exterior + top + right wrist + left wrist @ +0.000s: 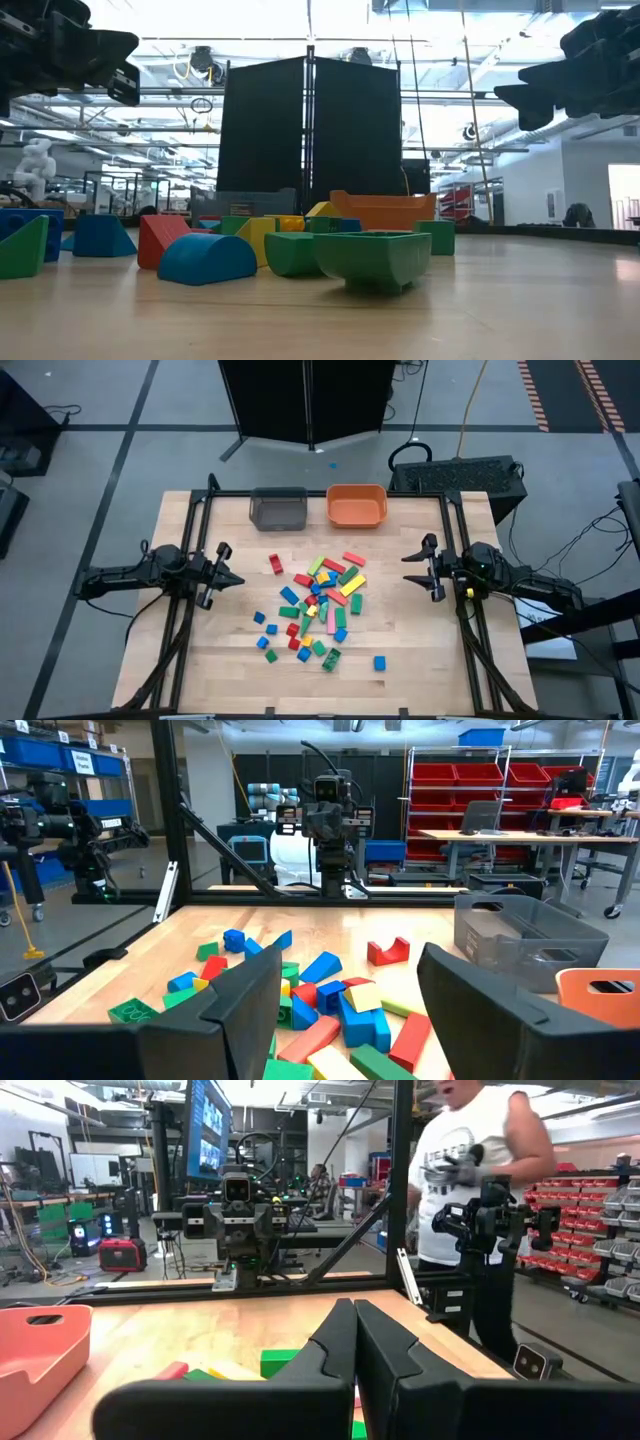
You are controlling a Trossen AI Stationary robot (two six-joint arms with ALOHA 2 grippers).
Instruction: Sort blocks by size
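Many small blocks (322, 605), red, green, blue, yellow and pink, lie scattered on the middle of the wooden table; they also show in the right wrist view (320, 995) and the low view (250, 250). My left gripper (234, 578) hovers left of the pile, fingers shut and empty (355, 1350). My right gripper (408, 568) hovers right of the pile, fingers open and empty (350, 990).
A grey bin (278, 508) and an orange bin (357, 505) stand at the table's far edge. A lone red block (275, 564) lies left of the pile and a blue one (380, 662) near the front. A person (470, 1190) stands beyond the table.
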